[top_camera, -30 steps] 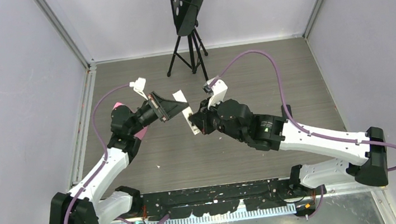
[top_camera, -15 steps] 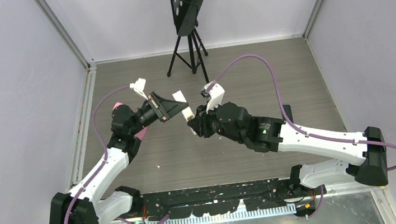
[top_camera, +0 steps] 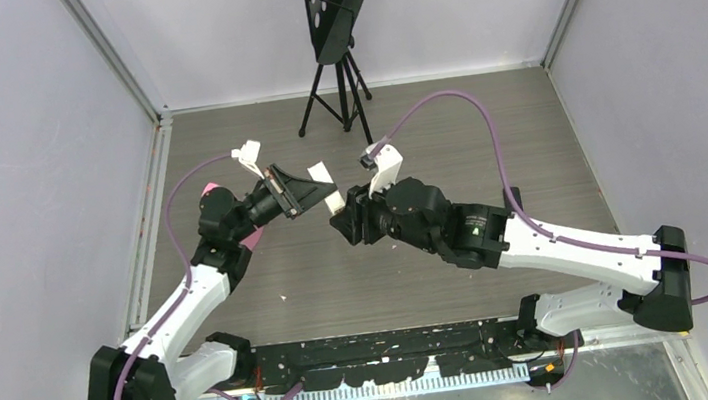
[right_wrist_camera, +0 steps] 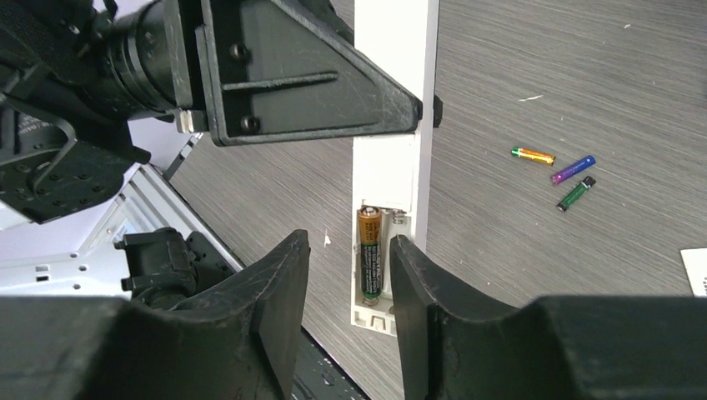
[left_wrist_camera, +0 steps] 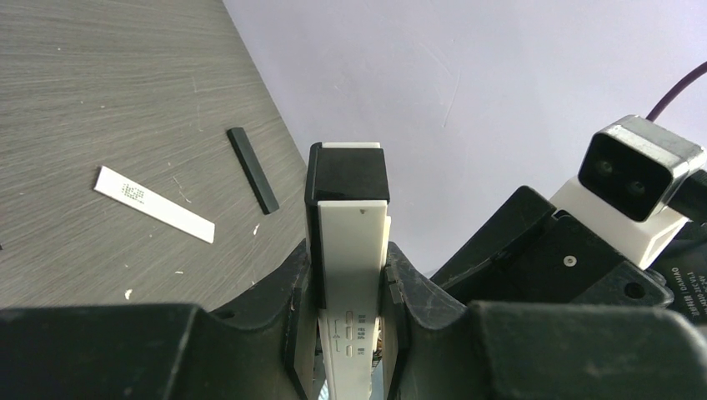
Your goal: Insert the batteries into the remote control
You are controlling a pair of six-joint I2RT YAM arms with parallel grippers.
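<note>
White remote (right_wrist_camera: 385, 167) is gripped tight by the left claw (left_wrist_camera: 348, 275) so the empty, wide-apart right claw (right_wrist_camera: 350, 243) can push batteries (right_wrist_camera: 574, 169) in.

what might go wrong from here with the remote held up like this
The battery lies in the uncovered bay of the remote and may slip out if not fully seated. The open fingers of the right hand sit close beside that bay, so pulling away could nudge the remote in the grip of the left hand.
</note>
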